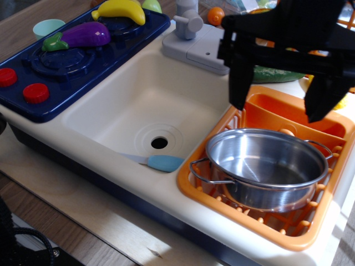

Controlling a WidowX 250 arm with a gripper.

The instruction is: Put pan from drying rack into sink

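Above the drying rack (222,183) hangs the hand (280,102), fingers spread wide and empty. Inside the rack sits the pan (266,166) (shiny, slippery), which might slip or tip when grabbed.

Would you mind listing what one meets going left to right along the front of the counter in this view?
Red knobs → sink drain → blue-handled knife → drying rack → pan.
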